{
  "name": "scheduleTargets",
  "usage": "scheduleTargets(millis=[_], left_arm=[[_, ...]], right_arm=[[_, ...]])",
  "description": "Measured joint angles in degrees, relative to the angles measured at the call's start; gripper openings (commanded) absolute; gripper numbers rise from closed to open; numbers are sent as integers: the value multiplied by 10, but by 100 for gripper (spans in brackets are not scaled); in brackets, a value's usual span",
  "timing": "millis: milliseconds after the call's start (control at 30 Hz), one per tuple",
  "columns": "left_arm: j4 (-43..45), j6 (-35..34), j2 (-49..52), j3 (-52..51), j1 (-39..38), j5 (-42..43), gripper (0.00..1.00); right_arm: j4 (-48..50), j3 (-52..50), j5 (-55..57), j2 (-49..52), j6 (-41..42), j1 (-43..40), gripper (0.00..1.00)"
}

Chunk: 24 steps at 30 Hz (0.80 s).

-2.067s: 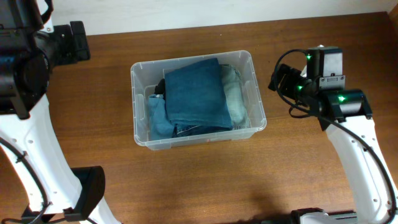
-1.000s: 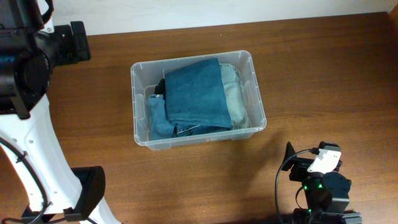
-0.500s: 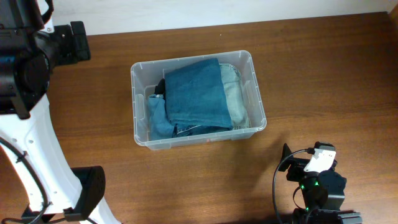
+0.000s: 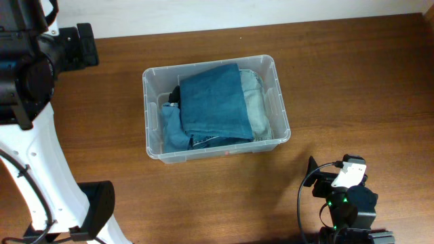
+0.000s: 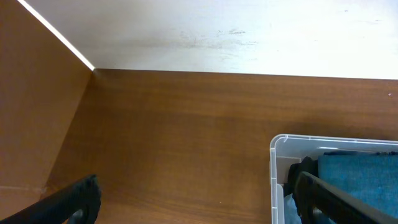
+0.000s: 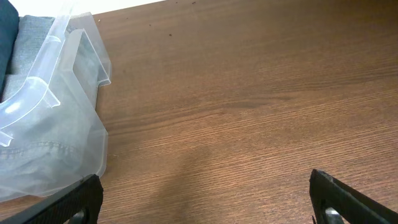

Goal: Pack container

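Note:
The clear plastic container (image 4: 281,102) stands mid-table. It holds a folded dark blue denim piece (image 4: 213,102) on top, a pale grey-blue garment (image 4: 258,108) on the right and lighter blue cloth (image 4: 169,129) on the left. My left gripper (image 4: 85,44) is open and empty, high at the far left; its view (image 5: 205,208) shows the container's corner (image 5: 277,162). My right gripper (image 4: 313,173) is open and empty near the front right edge; its view (image 6: 208,208) shows the container's right wall (image 6: 50,124) to the left.
The brown wooden table (image 4: 352,88) carries only the container. A white wall (image 5: 249,31) runs along the table's back edge. The left arm's white links (image 4: 34,163) and black base (image 4: 98,207) occupy the front left.
The right arm has drawn back from beside the container's right side to the front right edge, and has held still for the last half second. The left arm and the container have not moved.

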Motion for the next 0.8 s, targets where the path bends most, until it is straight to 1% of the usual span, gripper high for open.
scheduleTargets(millis=[200,267,333,367,400,433,467,500,567,633,667,733,767,800], left_arm=[[1,0,-8,-19,-4,-1,99],[23,2,-33,-70,-14,-9,99],[89,3,-78,-147,-22,-13,99],[166,10,-127,-230,-24,-10,99],[193,18,-150,-268,-24,-7,100],[257,32,-202,-354,-24,6,99],[294,45,-238,-409,-24,16,100],[353,59,-286,-489,-24,30,99],[427,83,-374,-630,-24,58,99],[496,94,-428,-732,-24,74,99],[543,97,-461,-802,-24,82,100],[587,104,-520,-944,-24,96,99],[599,105,-532,-977,-24,97,99],[633,106,-551,-1027,-24,100,99]], right_arm=[[0,0,0,0,0,0,98],[0,0,0,0,0,0,98],[0,0,0,0,0,0,98],[0,0,0,0,0,0,98],[0,0,0,0,0,0,98],[0,0,0,0,0,0,98],[0,0,0,0,0,0,98],[2,0,0,0,0,0,98],[2,0,0,0,0,0,99],[3,-1,0,0,0,0,98],[4,-1,0,0,0,0,98],[4,-1,0,-1,0,0,98],[3,-1,0,-1,0,0,98],[4,-1,0,-1,0,0,99]])
